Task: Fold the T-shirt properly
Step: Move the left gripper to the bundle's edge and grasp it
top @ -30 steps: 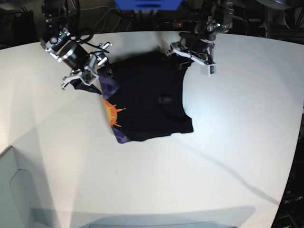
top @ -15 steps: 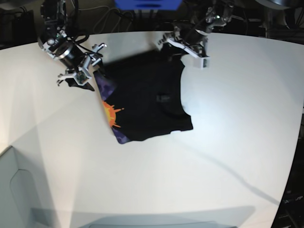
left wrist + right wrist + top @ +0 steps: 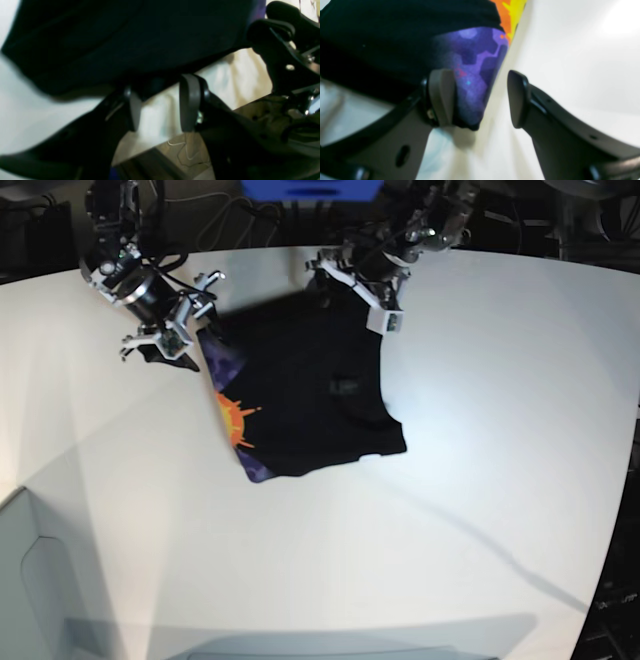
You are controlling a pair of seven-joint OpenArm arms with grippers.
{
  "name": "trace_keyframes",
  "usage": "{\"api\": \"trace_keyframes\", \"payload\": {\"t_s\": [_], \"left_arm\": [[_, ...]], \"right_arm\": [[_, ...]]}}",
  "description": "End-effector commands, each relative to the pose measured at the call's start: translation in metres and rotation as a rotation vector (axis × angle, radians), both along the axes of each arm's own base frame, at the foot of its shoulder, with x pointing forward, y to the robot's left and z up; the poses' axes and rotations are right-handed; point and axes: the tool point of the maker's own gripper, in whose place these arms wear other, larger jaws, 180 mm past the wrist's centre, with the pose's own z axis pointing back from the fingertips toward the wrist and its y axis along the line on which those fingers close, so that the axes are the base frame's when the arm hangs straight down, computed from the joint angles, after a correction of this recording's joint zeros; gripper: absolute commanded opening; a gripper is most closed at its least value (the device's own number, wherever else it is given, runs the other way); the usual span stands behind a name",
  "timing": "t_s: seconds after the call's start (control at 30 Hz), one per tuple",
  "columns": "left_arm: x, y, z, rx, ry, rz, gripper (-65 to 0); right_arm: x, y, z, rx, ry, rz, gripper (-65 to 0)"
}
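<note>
The black T-shirt (image 3: 310, 395) lies partly folded on the white table (image 3: 480, 430), its purple and orange print (image 3: 235, 420) showing along the left edge. My right gripper (image 3: 172, 318) hovers at the shirt's far left corner. In the right wrist view the right gripper (image 3: 480, 98) is open, and the purple printed corner (image 3: 472, 82) rests against its left finger (image 3: 442, 97). My left gripper (image 3: 352, 288) is over the shirt's far edge. Seen from the left wrist, the left gripper (image 3: 162, 100) has its jaws apart with bare table between them, and the black cloth (image 3: 125, 37) lies just past the tips.
A blue object (image 3: 310, 188) and cables sit beyond the table's far edge. A pale grey container (image 3: 25, 580) stands at the lower left. The table's curved right edge (image 3: 625, 480) drops off to dark floor.
The left gripper swung left along the far edge, from the shirt's right shoulder to above its top middle. The right gripper moved slightly down and left, then held still.
</note>
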Motion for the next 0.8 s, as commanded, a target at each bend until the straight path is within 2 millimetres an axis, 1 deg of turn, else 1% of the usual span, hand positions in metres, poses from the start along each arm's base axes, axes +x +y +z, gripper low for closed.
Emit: {"api": "trace_keyframes", "payload": {"t_s": [0.0,0.07,0.17,0.23,0.4,0.5,0.6,0.63,0.7,0.77], "left_arm": [[0.003,-0.005,0.004,-0.018,-0.018,-0.004,-41.2],[0.002,-0.002,-0.004,0.004,-0.007,-0.025,-41.2],[0.004,-0.008,-0.006,0.009,-0.012,-0.063,-41.2],[0.003,-0.007,-0.011,0.018,-0.003,-0.069,-41.4],[0.008,-0.005,-0.011,0.022,-0.012,-0.067,-42.6],[0.009,-0.003,-0.011,0.027,-0.014,-0.062,-50.3],[0.013,-0.002,-0.01,0.029,-0.022,-0.059,-62.6],[0.016,-0.002,-0.009,0.03,-0.029,-0.06,-65.0],[0.015,0.007,-0.014,0.059,-0.024,-0.07,-64.1],[0.014,0.014,-0.02,0.081,-0.015,-0.074,-65.0]], "right_arm": [[0.004,0.003,0.012,0.026,-0.04,0.013,-30.6],[0.004,0.004,0.012,0.029,-0.039,0.015,-30.6],[0.009,0.009,0.015,0.047,-0.054,0.004,-30.6],[0.011,0.011,0.017,0.057,-0.058,-0.001,-30.6],[0.012,0.012,0.017,0.06,-0.061,-0.001,-30.6],[0.02,0.016,0.023,0.075,-0.083,-0.01,-30.6],[0.022,0.018,0.024,0.08,-0.088,-0.012,-30.6],[0.022,0.018,0.024,0.082,-0.088,-0.013,-30.6],[0.022,0.019,0.026,0.082,-0.094,-0.01,-30.6],[0.023,0.023,0.028,0.095,-0.097,-0.015,-30.6]]}}
